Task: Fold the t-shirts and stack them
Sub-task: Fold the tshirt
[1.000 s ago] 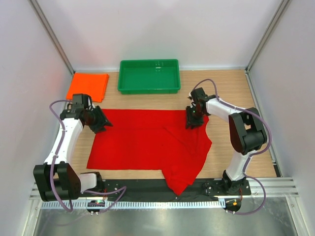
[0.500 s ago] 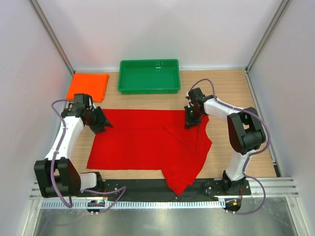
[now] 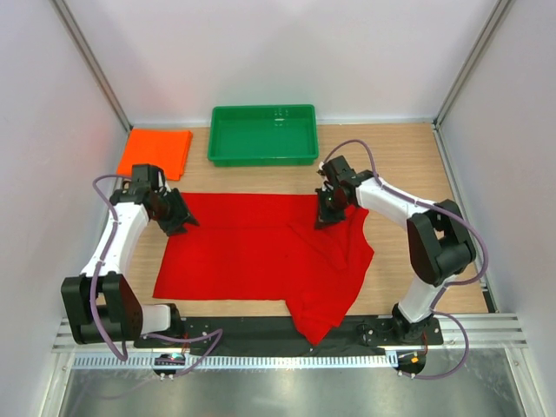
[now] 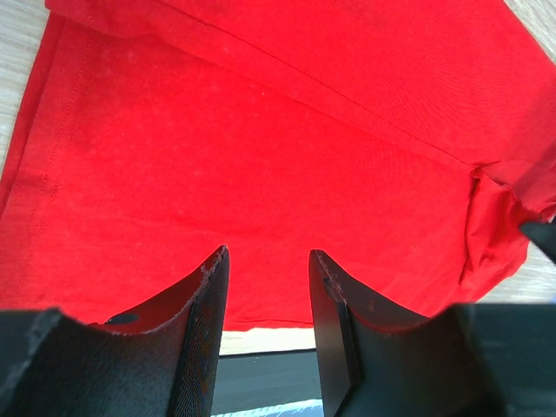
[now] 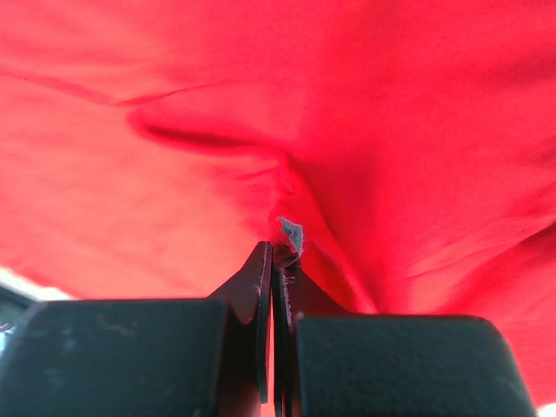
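The red t-shirt (image 3: 261, 248) lies spread on the wooden table, its right part bunched and hanging toward the near edge. My right gripper (image 3: 325, 211) is shut on a pinch of the red t-shirt (image 5: 365, 130) within its right part; the cloth with a small label sits between the closed fingers (image 5: 263, 278). My left gripper (image 3: 180, 217) hovers over the shirt's far left corner, open and empty; the red cloth (image 4: 261, 156) lies flat beyond it. The orange t-shirt (image 3: 156, 152) lies folded at the far left.
A green plastic tray (image 3: 262, 135) stands at the back centre. White enclosure walls close in the left, right and back. A black strip and metal rail run along the near edge (image 3: 261, 334).
My right gripper has moved left over the shirt and closed on the cloth. My left gripper has hardly moved.
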Robot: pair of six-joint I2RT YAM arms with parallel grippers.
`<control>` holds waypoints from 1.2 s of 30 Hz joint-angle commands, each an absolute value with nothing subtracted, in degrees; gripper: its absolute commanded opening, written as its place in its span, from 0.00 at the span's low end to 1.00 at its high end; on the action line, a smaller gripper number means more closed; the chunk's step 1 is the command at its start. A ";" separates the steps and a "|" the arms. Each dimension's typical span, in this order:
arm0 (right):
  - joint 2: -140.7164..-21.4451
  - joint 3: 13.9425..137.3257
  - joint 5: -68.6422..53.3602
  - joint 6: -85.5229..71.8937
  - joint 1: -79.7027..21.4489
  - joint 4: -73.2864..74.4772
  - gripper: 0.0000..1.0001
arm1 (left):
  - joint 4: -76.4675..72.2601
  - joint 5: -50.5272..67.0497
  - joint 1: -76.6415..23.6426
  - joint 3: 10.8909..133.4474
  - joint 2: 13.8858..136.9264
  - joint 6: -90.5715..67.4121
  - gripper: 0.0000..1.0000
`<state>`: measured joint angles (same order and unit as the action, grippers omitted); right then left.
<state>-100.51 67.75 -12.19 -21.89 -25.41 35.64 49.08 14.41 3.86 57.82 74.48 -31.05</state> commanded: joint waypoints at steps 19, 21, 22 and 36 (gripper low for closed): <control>-94.04 58.71 -17.31 -39.19 -40.33 26.82 0.03 | 47.46 14.85 3.69 58.89 75.41 -30.32 0.43; -94.31 57.92 -17.84 -40.16 -40.78 25.84 0.03 | 47.37 14.94 3.78 58.80 75.50 -30.41 0.43; -94.39 57.48 -18.45 -41.04 -40.96 25.06 0.03 | 47.37 14.94 3.78 58.89 75.59 -30.41 0.43; -87.11 58.88 -16.11 -31.56 -40.70 36.38 0.40 | 47.55 13.89 3.69 60.03 76.37 -29.18 0.43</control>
